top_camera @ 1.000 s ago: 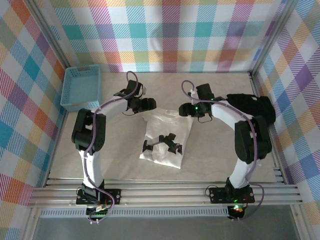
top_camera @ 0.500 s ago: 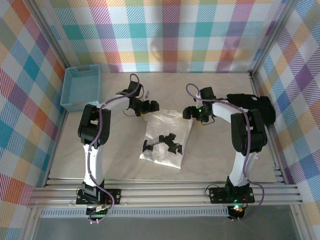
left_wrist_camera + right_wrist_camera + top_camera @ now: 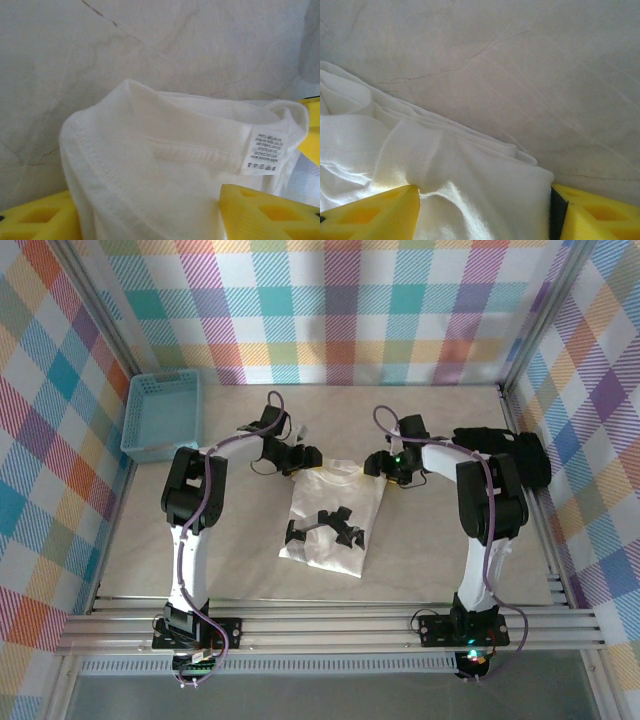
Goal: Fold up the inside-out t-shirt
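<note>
The inside-out t-shirt (image 3: 335, 502) lies in the middle of the table, white and flat, its long side running front to back. My left gripper (image 3: 308, 457) is at its far left corner and my right gripper (image 3: 376, 464) at its far right corner. In the left wrist view the collar seam and care label (image 3: 265, 155) show, and cloth fills the gap of the left gripper (image 3: 150, 210) between its yellow fingers (image 3: 35, 217). The right gripper (image 3: 482, 212) likewise straddles a bunched fold of shirt (image 3: 470, 170). Both sets of jaws stand well apart.
A blue basket (image 3: 160, 418) stands at the far left. A black folded garment (image 3: 505, 452) lies at the far right beside the right arm. Dark angular shapes (image 3: 325, 525) sit on the shirt's middle. Bare marbled tabletop (image 3: 240, 540) surrounds the shirt.
Both grippers have come down onto the shirt's far corners. The left jaws have narrowed around the cloth. The shirt's far edge has bunched slightly.
</note>
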